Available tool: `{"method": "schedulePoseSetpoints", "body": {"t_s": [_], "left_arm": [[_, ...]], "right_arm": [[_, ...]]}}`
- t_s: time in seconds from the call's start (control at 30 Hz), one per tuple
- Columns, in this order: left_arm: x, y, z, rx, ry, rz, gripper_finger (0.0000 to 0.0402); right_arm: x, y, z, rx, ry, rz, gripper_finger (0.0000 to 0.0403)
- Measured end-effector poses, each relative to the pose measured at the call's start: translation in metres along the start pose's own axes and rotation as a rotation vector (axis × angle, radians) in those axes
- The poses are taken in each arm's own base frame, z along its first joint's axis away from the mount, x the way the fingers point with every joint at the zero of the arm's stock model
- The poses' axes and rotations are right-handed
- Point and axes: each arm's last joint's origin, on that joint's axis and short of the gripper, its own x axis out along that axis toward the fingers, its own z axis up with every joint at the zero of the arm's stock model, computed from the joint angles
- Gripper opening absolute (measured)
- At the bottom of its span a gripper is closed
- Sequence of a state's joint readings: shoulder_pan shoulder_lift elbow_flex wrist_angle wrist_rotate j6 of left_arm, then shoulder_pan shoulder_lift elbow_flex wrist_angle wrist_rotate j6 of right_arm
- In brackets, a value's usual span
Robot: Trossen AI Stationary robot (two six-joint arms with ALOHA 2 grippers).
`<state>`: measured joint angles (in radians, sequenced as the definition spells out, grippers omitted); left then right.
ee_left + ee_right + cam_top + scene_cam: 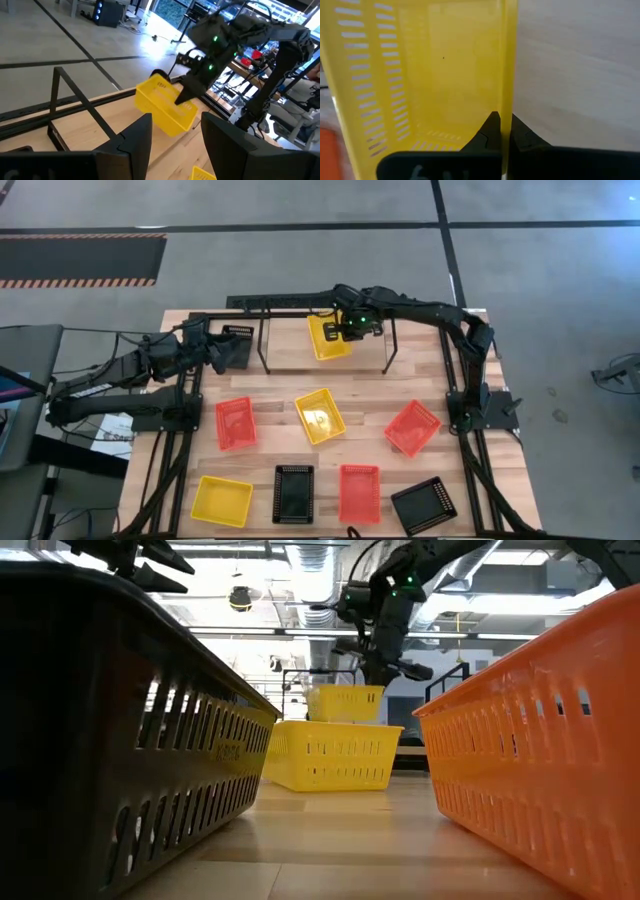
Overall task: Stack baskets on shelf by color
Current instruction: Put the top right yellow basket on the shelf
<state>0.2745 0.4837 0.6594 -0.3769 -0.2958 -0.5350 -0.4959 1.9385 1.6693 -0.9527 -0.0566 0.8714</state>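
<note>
My right gripper [350,326] is shut on a yellow basket [326,338], held up over the black tube shelf [390,350] at the table's far side. The basket also shows in the low view [345,702] and the left wrist view [162,102]. My left gripper [222,352] is open and empty at the far left, beside a black basket [238,336]. The other baskets rest on their bottoms on the table: two yellow [320,415] [222,500], three red-orange [235,423] [412,427] [359,492] and two black [293,493] [423,505]. My right gripper pinches one side wall of the yellow basket at its rim [508,107], one finger [490,131] inside the basket and one outside. The fingers come from above, pointing down. The basket hangs tilted below the gripper, clear of the table.
The shelf's upright end loop [62,102] stands near my left gripper. The table's front half is crowded with baskets. In the low view a black basket [120,740] and a red-orange one [540,740] stand close at either side.
</note>
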Motion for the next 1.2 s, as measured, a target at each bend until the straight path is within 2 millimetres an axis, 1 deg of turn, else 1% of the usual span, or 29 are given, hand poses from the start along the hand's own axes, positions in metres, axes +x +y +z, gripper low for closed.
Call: {"method": "schedulePoseSetpoints", "body": {"t_s": [0.2, 0.37, 0.47, 0.67, 0.87, 1.2], "left_arm": [[0.000, 0.000, 0.000, -0.004, -0.002, 0.003, 0.0158], [0.000, 0.000, 0.000, -0.004, -0.002, 0.004, 0.0158], [0.000, 0.000, 0.000, -0.008, -0.003, 0.004, 0.0158], [0.000, 0.000, 0.000, -0.009, -0.003, 0.005, 0.0158], [0.000, 0.000, 0.000, -0.008, -0.003, 0.006, 0.0158], [0.000, 0.000, 0.000, -0.008, -0.003, 0.006, 0.0158]], "right_arm": [[0.023, -0.015, -0.002, 0.029, 0.039, 0.015, 0.0005], [0.034, -0.034, 0.004, 0.059, 0.066, -0.019, 0.0005], [0.033, -0.044, 0.009, 0.082, 0.079, -0.038, 0.0005], [0.031, -0.055, 0.016, 0.101, 0.085, -0.061, 0.0005], [0.027, -0.073, 0.018, 0.096, 0.141, -0.164, 0.0005], [0.022, -0.087, 0.023, 0.112, 0.152, -0.226, 0.0005]]}}
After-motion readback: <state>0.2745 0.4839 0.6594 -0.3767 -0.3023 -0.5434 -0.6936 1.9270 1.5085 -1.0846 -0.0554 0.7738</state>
